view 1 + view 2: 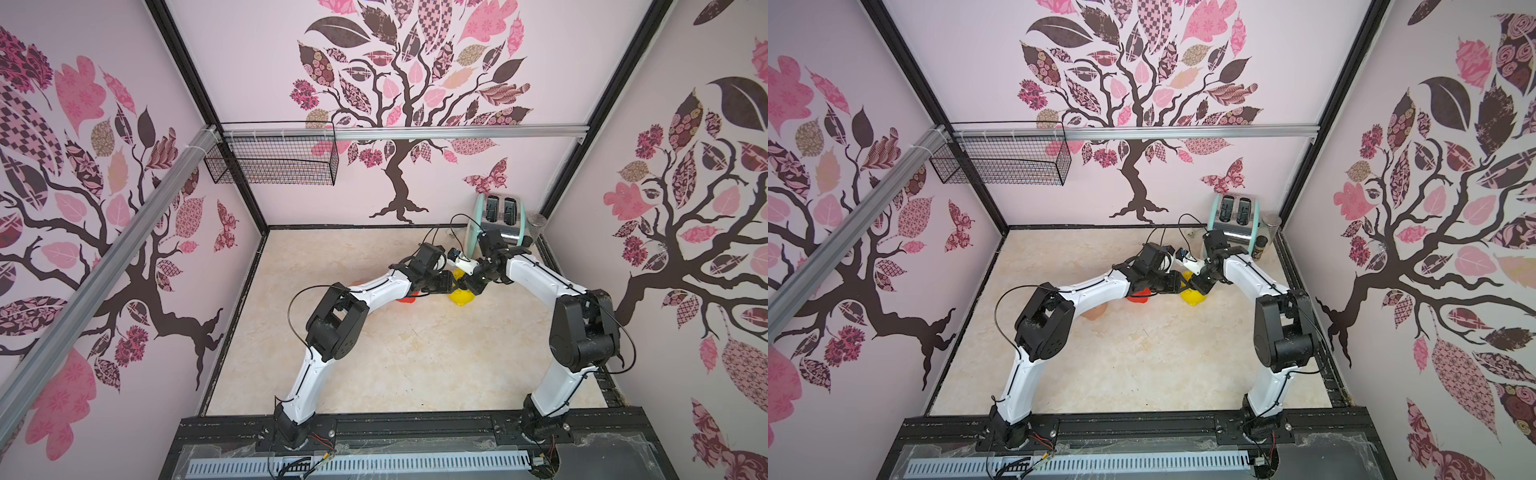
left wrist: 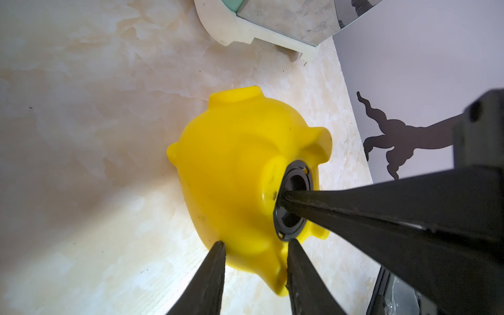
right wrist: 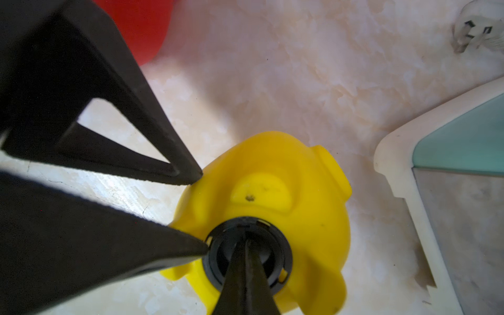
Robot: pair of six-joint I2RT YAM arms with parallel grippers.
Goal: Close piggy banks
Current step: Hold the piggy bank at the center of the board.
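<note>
The yellow piggy bank (image 1: 461, 297) (image 2: 231, 169) (image 3: 313, 218) lies belly up on the marble table, with a black plug (image 2: 289, 226) (image 3: 283, 253) sitting in its belly hole. My left gripper (image 2: 255, 245) (image 3: 204, 210) clamps the pig's body, one fingertip on each side. My right gripper (image 3: 246, 241) (image 2: 281, 196) is shut, its joined tips pressed into the middle of the plug. To the left, the red piggy bank (image 1: 409, 299) (image 1: 1139, 297) is half hidden under my left arm. Further left, the peach-pink piggy bank (image 1: 1096, 311) peeks out.
A mint and chrome toaster (image 1: 496, 224) (image 3: 450, 191) stands just behind the yellow pig at the back right. Its cord plug (image 3: 477, 32) lies on the table. A glass jar (image 1: 1269, 226) and a small dark bottle (image 1: 1259, 248) stand in the corner. A wire basket (image 1: 274, 160) hangs on the back wall.
</note>
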